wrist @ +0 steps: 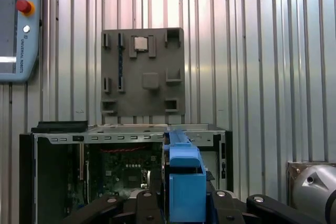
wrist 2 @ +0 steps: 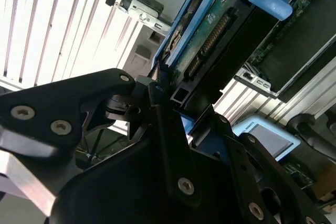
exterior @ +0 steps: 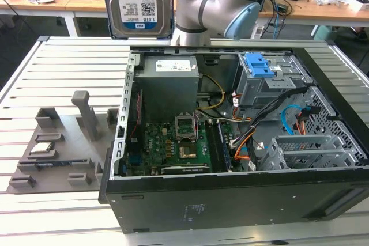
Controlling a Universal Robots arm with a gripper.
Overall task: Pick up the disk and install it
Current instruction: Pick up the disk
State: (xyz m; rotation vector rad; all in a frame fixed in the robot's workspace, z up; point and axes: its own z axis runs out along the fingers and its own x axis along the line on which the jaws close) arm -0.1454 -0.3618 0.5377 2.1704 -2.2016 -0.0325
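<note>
Disk position: The disk [exterior: 138,1] hangs in the air at the top of the exterior view, left of centre. It stands upright with its label toward the camera, above and behind the open computer case [exterior: 230,200].
Pincer: In the first wrist view the gripper [wrist: 185,195] is closed on the disk, with black fingers [wrist: 148,203] at both sides of the blue bracket [wrist: 184,174].
Weight and stiffness: You should expect a dense and rigid metal body. I judge it rather heavy for how big it is, and it will not bend.
Fragility: I think it does not tolerate shocks. The circuit board and connector edge [wrist 2: 207,38] in the second wrist view are bare, so keep them from knocking on the case metal.
Where to hold: The two long sides on the bracket seem the best place. The plastic is probably less slippery than the metal, but it may give a little under pressure.
Cut off: The frame's top edge cuts the upper part of the disk in the exterior view.
Hard to see: Where the finger pads meet the bracket is dark in the second wrist view, so you cannot tell how deep the hold is.
Uncertain: The bay with the blue latch [exterior: 258,64] is partly covered by cables, and you cannot judge its inside.
</note>
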